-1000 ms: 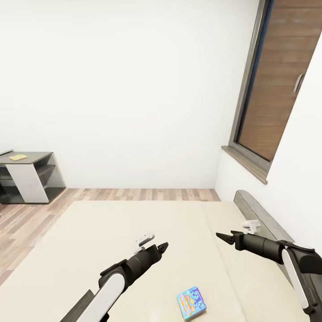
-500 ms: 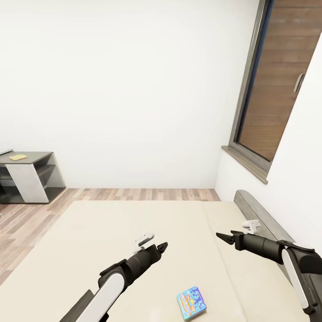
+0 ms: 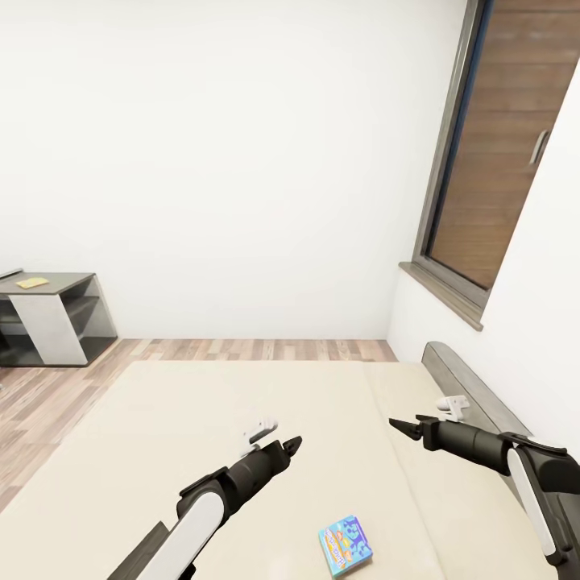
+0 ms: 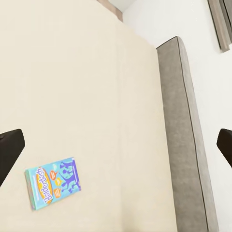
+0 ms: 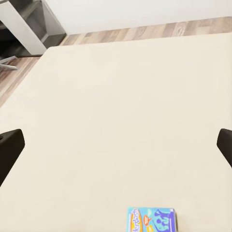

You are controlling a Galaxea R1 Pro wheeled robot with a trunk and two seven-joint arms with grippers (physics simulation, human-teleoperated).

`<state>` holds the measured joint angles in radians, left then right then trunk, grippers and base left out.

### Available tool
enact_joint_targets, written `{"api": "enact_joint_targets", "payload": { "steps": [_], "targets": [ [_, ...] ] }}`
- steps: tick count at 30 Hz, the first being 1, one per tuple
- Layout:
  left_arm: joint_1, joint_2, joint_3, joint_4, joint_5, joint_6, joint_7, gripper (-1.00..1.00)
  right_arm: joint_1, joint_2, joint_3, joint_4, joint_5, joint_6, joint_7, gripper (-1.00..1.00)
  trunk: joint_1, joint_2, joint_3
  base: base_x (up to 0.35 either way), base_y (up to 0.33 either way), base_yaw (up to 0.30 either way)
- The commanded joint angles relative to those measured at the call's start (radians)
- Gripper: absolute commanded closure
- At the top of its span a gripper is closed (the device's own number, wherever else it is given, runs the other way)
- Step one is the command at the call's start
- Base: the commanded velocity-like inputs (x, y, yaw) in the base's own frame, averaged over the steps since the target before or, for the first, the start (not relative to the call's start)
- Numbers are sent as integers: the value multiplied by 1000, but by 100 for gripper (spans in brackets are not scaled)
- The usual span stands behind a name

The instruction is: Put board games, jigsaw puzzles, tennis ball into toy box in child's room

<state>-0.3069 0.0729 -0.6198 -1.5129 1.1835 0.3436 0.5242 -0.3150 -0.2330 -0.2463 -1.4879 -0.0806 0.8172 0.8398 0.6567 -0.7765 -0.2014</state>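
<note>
One board game (image 3: 345, 545), a flat, mostly blue box with cartoon print, lies on the beige mattress of the bed (image 3: 185, 411) near its front. It also shows in the left wrist view (image 4: 52, 181) and the right wrist view (image 5: 151, 220). My left gripper (image 3: 292, 445) hovers over the mattress, up and left of the box. To the right, my right gripper (image 3: 400, 427) hangs near the grey headboard (image 3: 470, 387). Both are open and empty; their dark fingertips (image 4: 9, 145) (image 5: 9, 145) stand far apart at the picture edges. The toy box is out of view.
A dark grey table section (image 3: 50, 316) with a white panel stands at far left on the wood-plank floor (image 3: 258, 349), with a small flat yellow item (image 3: 33, 283) on top. A dark-framed window (image 3: 491, 153) is set in the right wall above the headboard.
</note>
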Motion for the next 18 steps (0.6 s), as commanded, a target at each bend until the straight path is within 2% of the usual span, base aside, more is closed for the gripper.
{"api": "enact_joint_targets", "payload": {
  "steps": [1, 13, 18],
  "targets": [
    [-1, 1, -2, -2, 7, 0, 8, -100, -1, 0, -1, 0, -8, 9, -2, -100, 4, -9, -5, 0, 0, 0],
    [-1, 1, -1, -1, 7, 0, 8, -100, -1, 0, 0, 0, -8, 8, -1, -100, 50, -93, -42, 0, 0, 0],
    [-1, 1, -1, -1, 7, 0, 8, -100, -1, 0, 0, 0, -8, 8, -1, -100, 50, -93, -42, 0, 0, 0]
  ]
}}
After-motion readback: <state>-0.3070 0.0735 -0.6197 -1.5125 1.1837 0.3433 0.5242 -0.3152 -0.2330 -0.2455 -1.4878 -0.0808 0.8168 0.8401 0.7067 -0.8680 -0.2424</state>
